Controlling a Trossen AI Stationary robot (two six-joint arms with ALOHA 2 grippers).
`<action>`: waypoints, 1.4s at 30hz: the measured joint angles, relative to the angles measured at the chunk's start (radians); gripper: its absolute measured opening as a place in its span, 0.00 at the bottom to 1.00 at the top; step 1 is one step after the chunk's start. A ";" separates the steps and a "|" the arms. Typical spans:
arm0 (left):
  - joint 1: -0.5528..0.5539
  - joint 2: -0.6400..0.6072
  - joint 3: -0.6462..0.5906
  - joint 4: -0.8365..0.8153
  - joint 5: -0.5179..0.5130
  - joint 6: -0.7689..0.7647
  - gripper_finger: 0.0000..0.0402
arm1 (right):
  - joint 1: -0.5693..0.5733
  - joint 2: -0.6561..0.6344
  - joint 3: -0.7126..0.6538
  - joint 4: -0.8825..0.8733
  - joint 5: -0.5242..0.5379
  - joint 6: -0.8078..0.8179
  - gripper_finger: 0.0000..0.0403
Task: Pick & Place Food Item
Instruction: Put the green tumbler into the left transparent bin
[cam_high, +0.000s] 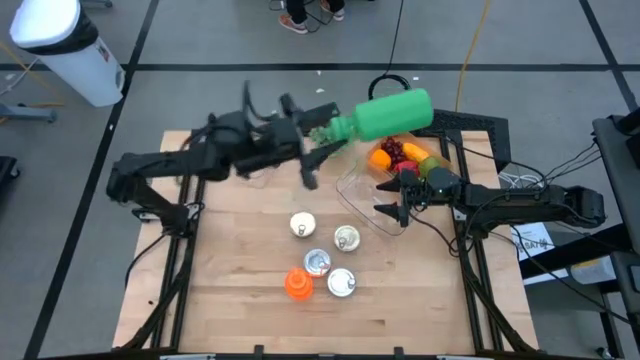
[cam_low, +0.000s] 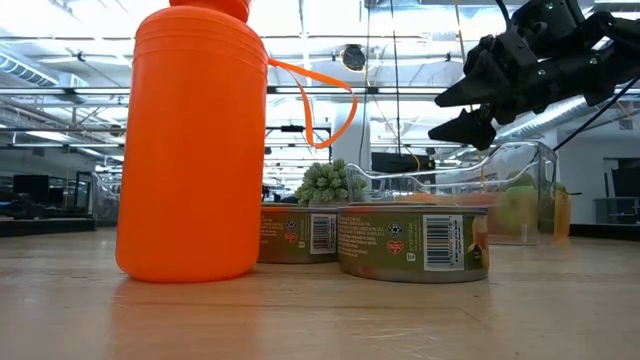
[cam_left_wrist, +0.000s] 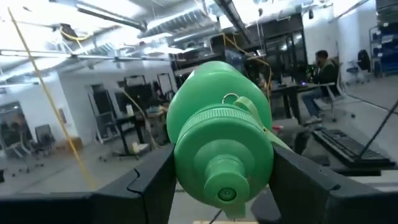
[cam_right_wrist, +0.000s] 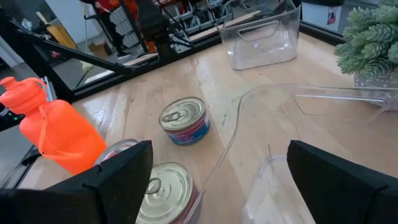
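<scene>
Your left gripper (cam_high: 335, 128) has its jaws clamped on the cap end of the green bottle (cam_high: 392, 114), carrying it level in the air above the back of the worktop (cam_high: 230, 280), with its body reaching over the clear tray (cam_high: 352, 190) of fruit (cam_high: 400, 158). The left wrist view shows the two fingers (cam_left_wrist: 149, 180) flanking the ribbed cap, so the hold is at the neck, not the body.

Judge the bottle as a stiff plastic shell, smooth and likely slippery. Whether it is full cannot be told. Held by one end, its long body acts as a lever, so it may droop or twist in the jaws if you swing fast. The ribbed cap gives better purchase than the smooth wall. Keep the hold there and move slowly.

Your right gripper (cam_high: 392, 207) hovers with jaws spread wide over the near edge of the clear tray, holding nothing. The fruit pieces look small, rounded and probably soft or light. Take one across its widest part with a gentle close.

The tray itself is thin, clear and likely flexes. Avoid pressing on its rim.

The cans (cam_high: 346, 238) and the orange bottle (cam_high: 297, 284) stand near the middle of the worktop, well apart from both grippers.
</scene>
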 joint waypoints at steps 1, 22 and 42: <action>0.024 0.007 0.000 0.005 0.017 -0.008 0.56 | 0.000 0.000 0.000 0.000 0.000 0.000 0.88; 0.527 -0.155 0.002 -0.695 -0.281 -0.226 0.56 | 0.000 0.000 0.000 -0.005 0.000 -0.021 0.88; 0.880 -0.197 -0.029 -1.461 -0.061 -0.514 0.56 | 0.000 0.000 0.000 0.000 0.000 -0.036 0.88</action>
